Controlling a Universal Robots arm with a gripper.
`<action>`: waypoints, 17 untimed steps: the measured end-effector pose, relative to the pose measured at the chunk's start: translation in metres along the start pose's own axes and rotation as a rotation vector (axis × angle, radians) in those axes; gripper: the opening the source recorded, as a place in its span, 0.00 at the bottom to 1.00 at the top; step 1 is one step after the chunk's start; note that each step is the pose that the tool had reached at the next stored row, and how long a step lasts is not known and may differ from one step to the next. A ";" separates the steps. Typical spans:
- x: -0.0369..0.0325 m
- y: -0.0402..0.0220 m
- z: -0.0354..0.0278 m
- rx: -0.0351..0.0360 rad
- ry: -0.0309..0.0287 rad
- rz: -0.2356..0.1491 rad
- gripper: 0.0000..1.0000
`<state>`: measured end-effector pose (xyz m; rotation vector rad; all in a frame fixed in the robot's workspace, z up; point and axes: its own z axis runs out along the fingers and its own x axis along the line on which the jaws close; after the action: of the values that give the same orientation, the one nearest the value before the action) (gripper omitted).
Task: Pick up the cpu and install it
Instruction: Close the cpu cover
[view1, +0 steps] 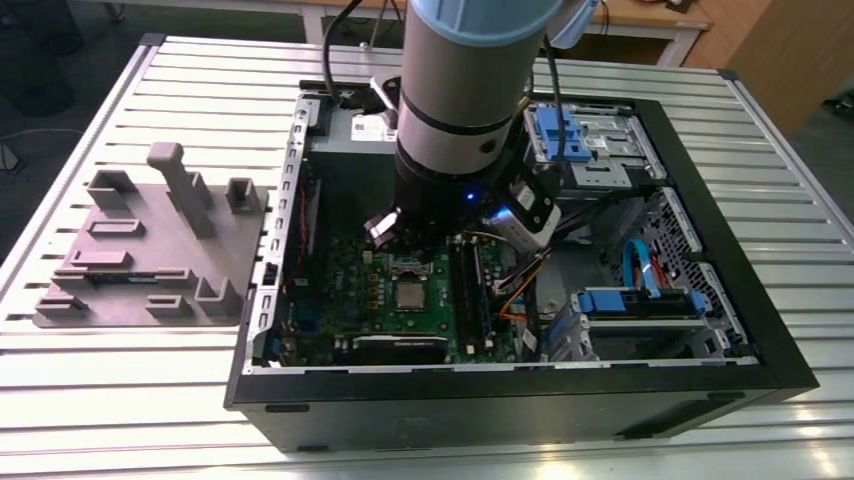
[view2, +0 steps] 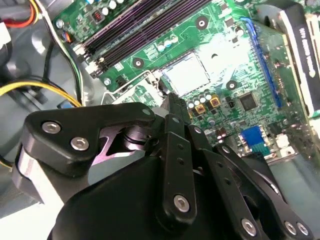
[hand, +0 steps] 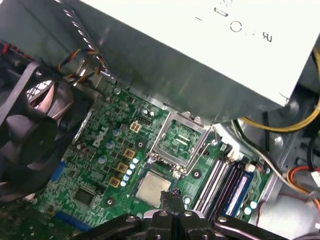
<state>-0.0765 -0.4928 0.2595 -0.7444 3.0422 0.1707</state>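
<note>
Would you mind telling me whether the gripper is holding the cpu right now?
No. In the first wrist view the cpu lies flat on the motherboard by the opened socket frame, and the gripper holds nothing.

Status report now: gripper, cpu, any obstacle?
Gripper shut, empty, just above the cpu. Cpu lies flat on the motherboard, beside the raised socket cover. No obstacle seen.

Open PC case (view1: 747, 330) lying flat on slatted metal bench (view1: 160, 400). Green motherboard (view1: 387, 310) inside, cpu (view1: 410, 293) seated in socket, silver top showing. Arm (view1: 461, 110) reaching straight down into case, wrist just above board, blue light on. Blue drive brackets (view1: 638, 303) toward the exterior view's right. Grey parts fixture (view1: 147, 250) on bench at the exterior view's left, close beside case.
</note>
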 end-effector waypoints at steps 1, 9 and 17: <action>0.0001 -0.0001 0.0006 -0.0004 0.0018 -0.016 0.10; -0.0039 -0.0020 0.0056 -0.0037 0.0138 -0.127 0.10; -0.0324 0.0021 0.0103 -0.0041 0.0141 -0.127 0.10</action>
<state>-0.0490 -0.4750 0.2505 -0.9394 2.9958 0.1713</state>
